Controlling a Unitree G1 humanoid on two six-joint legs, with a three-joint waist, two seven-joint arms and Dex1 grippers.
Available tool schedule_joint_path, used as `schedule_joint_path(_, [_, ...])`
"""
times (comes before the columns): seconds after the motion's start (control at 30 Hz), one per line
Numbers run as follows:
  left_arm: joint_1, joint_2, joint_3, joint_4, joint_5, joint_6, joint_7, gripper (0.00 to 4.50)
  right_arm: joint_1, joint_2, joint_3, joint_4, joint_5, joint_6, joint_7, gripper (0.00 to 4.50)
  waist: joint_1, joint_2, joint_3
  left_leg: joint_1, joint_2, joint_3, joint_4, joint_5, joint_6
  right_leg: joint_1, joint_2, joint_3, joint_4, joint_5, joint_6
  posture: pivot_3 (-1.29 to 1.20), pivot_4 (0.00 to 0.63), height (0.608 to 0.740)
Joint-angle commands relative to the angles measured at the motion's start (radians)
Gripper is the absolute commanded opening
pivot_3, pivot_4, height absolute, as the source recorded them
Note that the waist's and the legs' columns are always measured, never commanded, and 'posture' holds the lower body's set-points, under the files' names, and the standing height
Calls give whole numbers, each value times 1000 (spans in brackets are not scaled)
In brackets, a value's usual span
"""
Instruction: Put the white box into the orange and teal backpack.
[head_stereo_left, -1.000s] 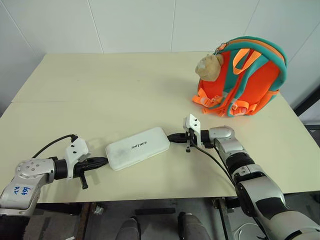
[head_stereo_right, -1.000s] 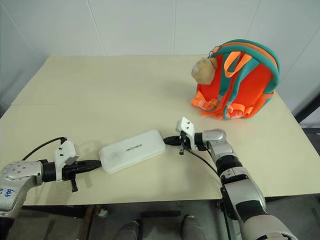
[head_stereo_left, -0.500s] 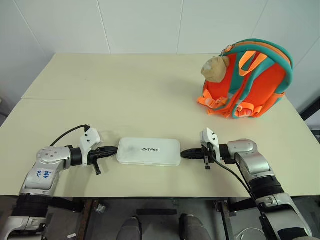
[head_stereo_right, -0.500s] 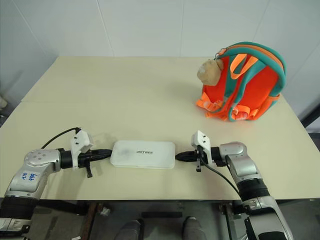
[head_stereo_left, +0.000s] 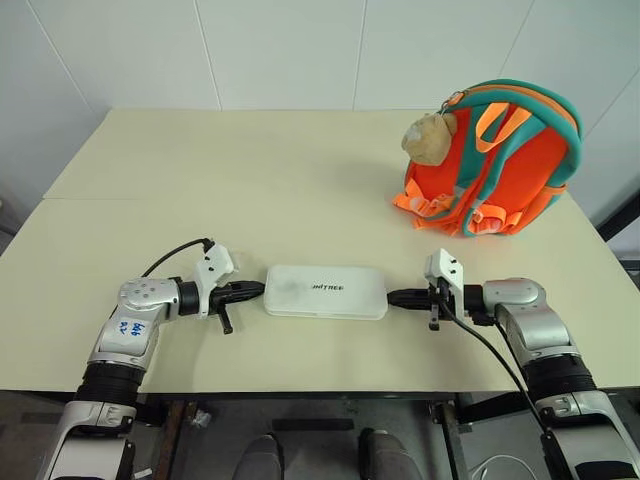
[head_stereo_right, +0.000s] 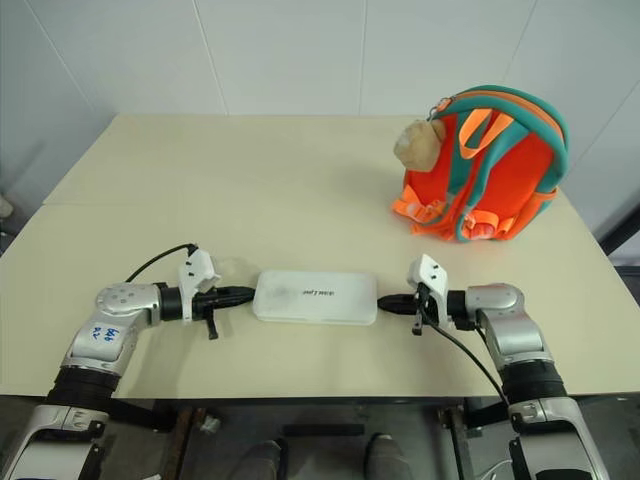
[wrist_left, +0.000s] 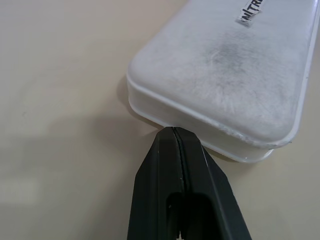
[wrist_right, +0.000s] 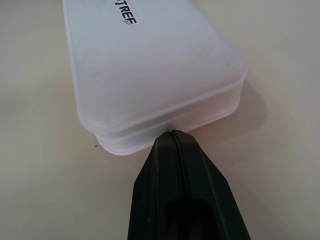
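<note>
White box pinned end to end between my two tools on the cream surface.

The flat, white rounded-corner box (head_stereo_left: 326, 292) lies lengthwise near the front edge of the pale cream surface (head_stereo_left: 250, 190). My left tool (head_stereo_left: 252, 290) and right tool (head_stereo_left: 398, 297), each with fingers pressed together and holding nothing, touch its opposite short ends. The bright orange and teal backpack (head_stereo_left: 495, 155) stands upright, well apart at the far right.
</note>
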Motion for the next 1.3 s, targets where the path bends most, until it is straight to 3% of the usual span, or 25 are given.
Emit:
schedule_joint_path(0.03, [-12, -27, -59, -51, -2, 14, -16, 13, -9, 6, 13, -40, 41, 21, 29, 0, 0, 0, 0, 0, 0, 0, 0, 0, 0, 0, 0, 0, 0, 0, 0, 0, 150, 740])
schedule_joint_path(0.07, [-12, -20, -54, -75, 0, 37, -6, 13, -8, -3, 18, -41, 37, 26, 37, 0, 0, 0, 0, 0, 0, 0, 0, 0, 0, 0, 0, 0, 0, 0, 0, 0, 150, 740])
schedule_joint_path(0.17, [-15, -9, -42, -106, 4, 84, 19, 603, -18, -12, 9, -28, 33, 29, 31, 592, -1, 0, 0, 0, 0, 0, 0, 0, 0, 0, 0, 0, 0, 0, 0, 0, 150, 740])
schedule_joint_path(0.43, [47, 72, 19, -169, -15, 182, 49, 2946, -77, -65, -13, 43, 7, 8, 13, 3215, -7, 0, 0, 0, 0, 0, -1, -1, 0, -1, 0, 0, -1, 0, 1, 0, 150, 740])
schedule_joint_path(0.57, [75, 115, 103, -196, -152, 393, 2, 4276, -87, -133, -13, 28, 25, 56, 74, 4500, -5, 0, 0, -1, 0, 0, -4, -1, 0, -3, 0, 0, 0, 0, 2, 0, 150, 740])
schedule_joint_path(0.6, [69, 125, 110, -186, -168, 434, -2, 4481, -86, -149, -8, 18, 27, 67, 90, 4500, -5, 0, 0, -1, 0, 0, -5, -1, 0, -4, 0, 0, 0, -1, 2, 0, 150, 740])
schedule_joint_path(0.77, [45, 158, 111, -173, -230, 543, -31, 4481, -77, -203, 21, -23, 30, 117, 149, 4500, -5, 0, 0, -1, 0, 0, -6, -2, 0, -5, 0, 0, 1, -1, 3, 0, 150, 740])
schedule_joint_path(0.9, [-70, 139, 127, -96, -355, 809, -39, 4481, -49, -251, 46, -128, 49, 209, 208, 4500, -2, -1, 1, -2, 0, 0, -5, -2, 0, -6, 0, 0, 2, -1, 4, 0, 150, 740])
schedule_joint_path(1.17, [-196, 124, 31, -2, -427, 1153, -17, 4481, -8, -239, 76, -247, 71, 300, 176, 4500, -5, -1, 1, -3, 0, 0, -5, -2, -1, -8, 0, 0, 4, -1, 5, 0, 150, 740])
schedule_joint_path(1.3, [-215, 123, -17, 10, -424, 1178, -20, 4481, -7, -217, 84, -273, 77, 318, 154, 4500, -5, -1, 1, -3, 0, 0, -5, -2, -1, -9, 0, 0, 5, -2, 5, 0, 150, 740])
